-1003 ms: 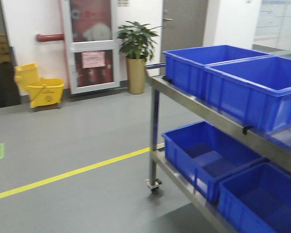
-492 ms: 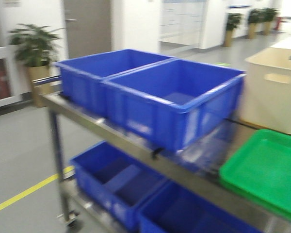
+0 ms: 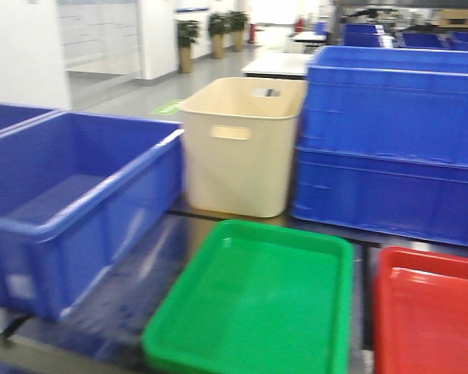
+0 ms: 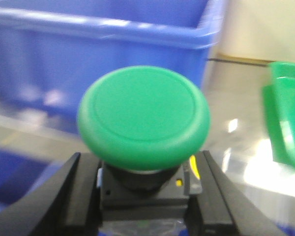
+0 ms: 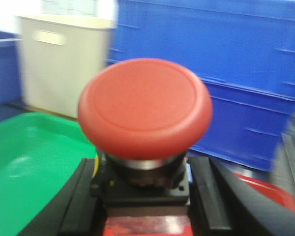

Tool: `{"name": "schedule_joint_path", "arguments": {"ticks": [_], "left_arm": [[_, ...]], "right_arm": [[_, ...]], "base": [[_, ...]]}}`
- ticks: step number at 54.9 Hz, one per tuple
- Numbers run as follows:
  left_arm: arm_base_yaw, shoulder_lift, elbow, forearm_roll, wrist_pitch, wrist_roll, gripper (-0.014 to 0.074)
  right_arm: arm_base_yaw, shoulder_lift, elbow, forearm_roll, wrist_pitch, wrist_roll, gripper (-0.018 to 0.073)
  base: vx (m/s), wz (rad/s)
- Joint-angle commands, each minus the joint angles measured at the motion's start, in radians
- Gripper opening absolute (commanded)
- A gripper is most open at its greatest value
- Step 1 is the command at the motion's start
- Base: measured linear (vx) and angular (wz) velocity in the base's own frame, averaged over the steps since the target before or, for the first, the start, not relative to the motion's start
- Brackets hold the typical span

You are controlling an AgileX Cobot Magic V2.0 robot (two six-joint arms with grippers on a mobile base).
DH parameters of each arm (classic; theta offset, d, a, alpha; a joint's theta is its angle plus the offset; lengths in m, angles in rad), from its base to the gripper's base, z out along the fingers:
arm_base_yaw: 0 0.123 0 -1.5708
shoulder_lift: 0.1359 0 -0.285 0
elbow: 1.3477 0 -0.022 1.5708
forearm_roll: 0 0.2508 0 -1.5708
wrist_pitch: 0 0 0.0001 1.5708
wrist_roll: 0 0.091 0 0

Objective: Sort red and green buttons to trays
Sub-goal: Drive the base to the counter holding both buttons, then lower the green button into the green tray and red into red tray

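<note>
My left gripper (image 4: 146, 201): jaws clamp green-capped mushroom push button (image 4: 143, 118). My right gripper (image 5: 146, 199): jaws clamp red-capped mushroom push button (image 5: 145, 105). Ahead: shallow green plastic tray (image 3: 253, 300) beside shallow red plastic tray (image 3: 429, 315)

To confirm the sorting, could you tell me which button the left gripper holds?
The green-capped button, in the left gripper; the right gripper holds the red-capped button.

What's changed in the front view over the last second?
The view swung right along the cart: the floor line is gone, the blue bin now sits at left, and the cream tub, green tray and red tray have come in. Nothing on the cart itself looks moved.
</note>
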Motion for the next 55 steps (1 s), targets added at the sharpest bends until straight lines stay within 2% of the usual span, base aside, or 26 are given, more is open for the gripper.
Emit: {"name": "schedule_joint_path", "arguments": {"ticks": [1,28,55], "left_arm": [[-0.005,0.000,-0.030,0.006,-0.062,0.001,0.0005],[-0.005,0.000,-0.030,0.006,-0.062,0.001,0.0005],[-0.005,0.000,-0.030,0.006,-0.062,0.001,0.0005]], "right_arm": [[-0.007,0.000,-0.032,-0.011,-0.068,-0.004,-0.0009],[-0.007,0.000,-0.032,-0.011,-0.068,-0.004,-0.0009],[-0.007,0.000,-0.032,-0.011,-0.068,-0.004,-0.0009]], "base": [[0.22,-0.72],[0.15,-0.56],[0.02,-0.07]]}}
